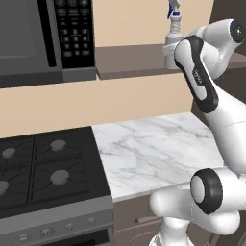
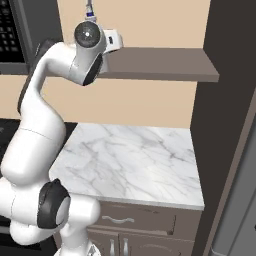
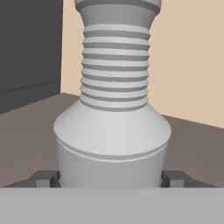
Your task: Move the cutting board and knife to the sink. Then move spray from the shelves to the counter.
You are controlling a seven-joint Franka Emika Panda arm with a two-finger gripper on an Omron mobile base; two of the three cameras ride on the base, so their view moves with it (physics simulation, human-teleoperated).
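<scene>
One brown-grey shelf (image 2: 165,64) on your beige wall carries the spray (image 3: 113,113), flanked by the gripper (image 3: 112,178), jaws wide, above the bare marble counter (image 1: 149,149).

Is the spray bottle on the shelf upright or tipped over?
Upright. The spray stands base-down on the shelves, neck and nozzle pointing straight up, between the open tool's fingertips.

Arm raised high, tool (image 3: 112,178) level, its 2 fingers (image 3: 43,178) spread wide.
</scene>
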